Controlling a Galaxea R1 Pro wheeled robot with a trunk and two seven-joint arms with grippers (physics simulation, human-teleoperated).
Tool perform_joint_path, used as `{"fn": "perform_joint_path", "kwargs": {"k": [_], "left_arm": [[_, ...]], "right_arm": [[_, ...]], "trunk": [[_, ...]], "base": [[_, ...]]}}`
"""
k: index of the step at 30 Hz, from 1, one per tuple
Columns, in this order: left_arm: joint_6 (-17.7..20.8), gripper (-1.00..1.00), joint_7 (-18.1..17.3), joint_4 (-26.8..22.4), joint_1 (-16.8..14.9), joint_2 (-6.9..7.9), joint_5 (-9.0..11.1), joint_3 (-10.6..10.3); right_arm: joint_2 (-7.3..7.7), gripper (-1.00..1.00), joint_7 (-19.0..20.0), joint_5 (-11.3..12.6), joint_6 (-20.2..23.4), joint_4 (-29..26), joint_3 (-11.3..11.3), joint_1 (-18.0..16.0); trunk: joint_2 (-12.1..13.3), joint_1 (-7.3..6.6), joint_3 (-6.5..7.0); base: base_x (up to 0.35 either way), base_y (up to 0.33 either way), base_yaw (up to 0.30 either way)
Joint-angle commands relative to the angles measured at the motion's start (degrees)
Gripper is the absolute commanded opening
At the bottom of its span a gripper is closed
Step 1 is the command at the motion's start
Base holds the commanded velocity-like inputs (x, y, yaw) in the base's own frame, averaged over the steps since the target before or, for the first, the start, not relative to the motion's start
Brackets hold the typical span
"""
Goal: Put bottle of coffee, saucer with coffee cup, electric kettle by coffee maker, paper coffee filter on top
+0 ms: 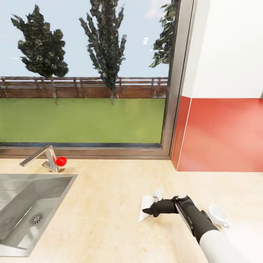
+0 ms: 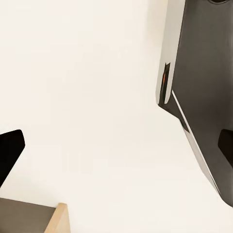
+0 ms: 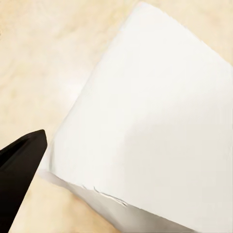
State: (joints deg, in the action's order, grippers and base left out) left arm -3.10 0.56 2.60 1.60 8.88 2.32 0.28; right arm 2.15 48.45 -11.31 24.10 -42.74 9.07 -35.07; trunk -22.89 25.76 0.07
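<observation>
From the steel sink and its faucet with a red knob (no writing legible anywhere), the beige countertop runs to the paper coffee filter lying flat under the right gripper, whose opening I cannot judge, with the coffee cup beyond.

Bright, even daylight from the window; soft shadows, both wrist views washed pale.

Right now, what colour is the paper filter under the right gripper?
Plain white. The paper filter shows best in the right wrist view, lying on the beige countertop.
</observation>
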Motion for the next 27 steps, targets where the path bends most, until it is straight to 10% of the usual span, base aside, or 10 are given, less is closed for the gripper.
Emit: {"fn": "perform_joint_path", "kwargs": {"k": [1,27], "left_arm": [[-0.32,1.00,0.06,0.12,-0.02,0.00,0.23,0.00],[-0.32,1.00,0.06,0.12,-0.02,-0.08,0.23,-0.01]], "right_arm": [[0.02,-1.00,0.23,-0.47,0.12,-0.07,0.07,0.00],[-0.09,-1.00,0.24,-0.47,0.07,-0.89,0.07,0.00]], "trunk": [[-0.03,0.02,-0.01],[-0.03,0.02,-0.01]], "base": [[0.000,0.000,0.000],[0.000,0.000,0.000]]}}
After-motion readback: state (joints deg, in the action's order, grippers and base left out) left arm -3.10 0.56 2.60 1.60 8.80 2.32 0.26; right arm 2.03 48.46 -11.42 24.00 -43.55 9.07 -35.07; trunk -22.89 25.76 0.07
